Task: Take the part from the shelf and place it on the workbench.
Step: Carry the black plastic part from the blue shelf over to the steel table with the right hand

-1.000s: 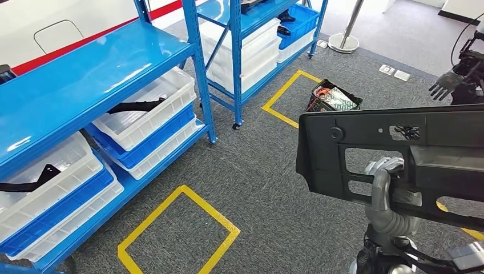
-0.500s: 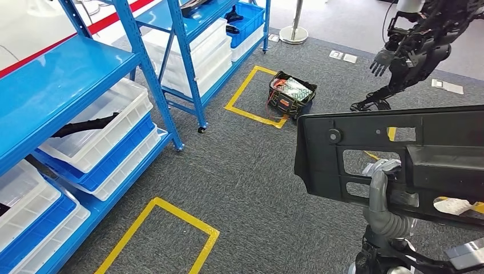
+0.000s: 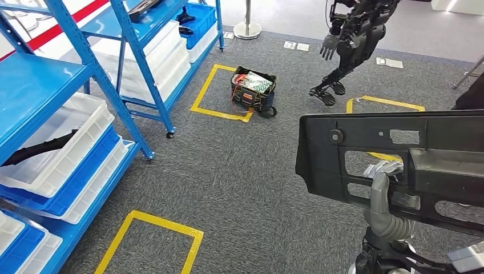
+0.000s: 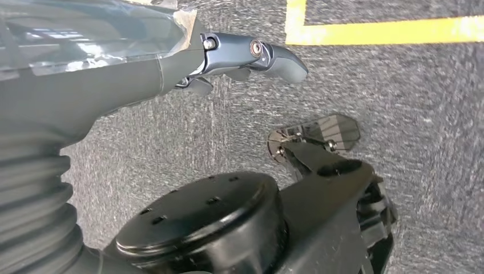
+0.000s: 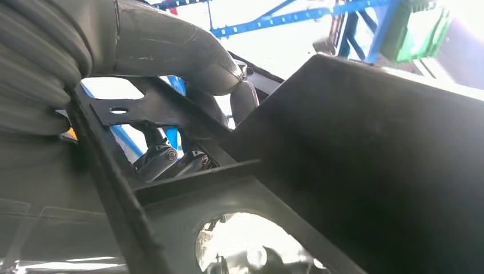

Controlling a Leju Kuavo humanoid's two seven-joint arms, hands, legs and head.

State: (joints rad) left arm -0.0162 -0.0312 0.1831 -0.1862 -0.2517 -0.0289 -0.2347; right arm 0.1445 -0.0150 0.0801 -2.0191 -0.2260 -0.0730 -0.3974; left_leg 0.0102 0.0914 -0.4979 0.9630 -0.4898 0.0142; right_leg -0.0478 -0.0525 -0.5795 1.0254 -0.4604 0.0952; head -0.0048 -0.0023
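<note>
Right wrist view, closest in, shows the right hand with its thumb and fingers wrapped through an opening in the black part, clamping one of its bars. From the head view the part is carried upright in front of the body, off the shelf. The left hand hangs over the grey carpet, fingers loosely apart, holding nothing. No workbench is visible, so the carry likely calls for a firm grip and wide clearance from the tool bag and the other robot farther off.
</note>
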